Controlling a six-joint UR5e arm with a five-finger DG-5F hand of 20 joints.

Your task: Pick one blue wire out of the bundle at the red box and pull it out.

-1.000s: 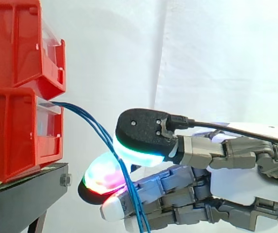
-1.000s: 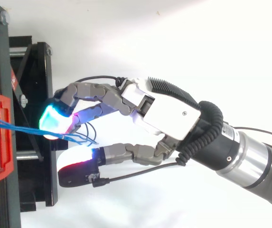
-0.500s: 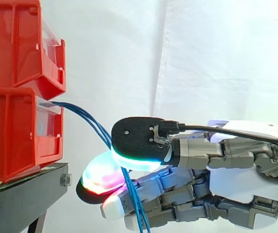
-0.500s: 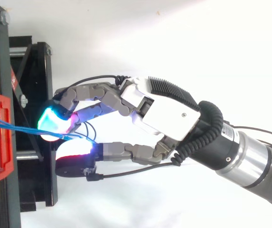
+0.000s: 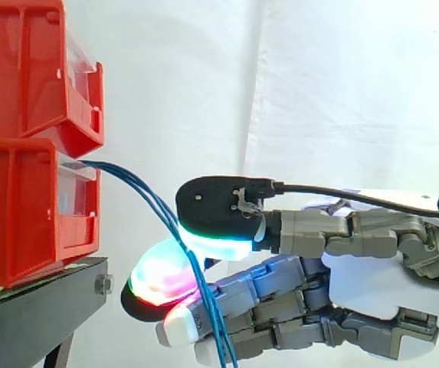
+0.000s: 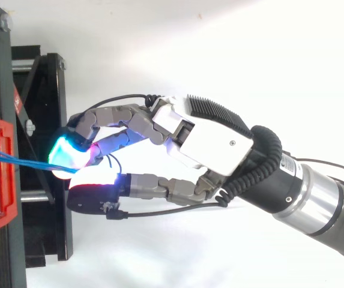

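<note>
Robot hand (image 6: 214, 141) tighter around blue wires (image 5: 139, 186)

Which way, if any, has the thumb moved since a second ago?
Yes: from above, thumb closed toward the fingers over the blue wires, nearer the red box.

Side cam level, close; top cam overhead (both share robot hand (image 5: 368, 285)).

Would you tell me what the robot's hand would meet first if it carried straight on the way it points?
The thin blue wires are already held between the hand's pads. Beyond them, it would most likely meet the front of the lower red plastic bin, though depth is unclear.
</note>
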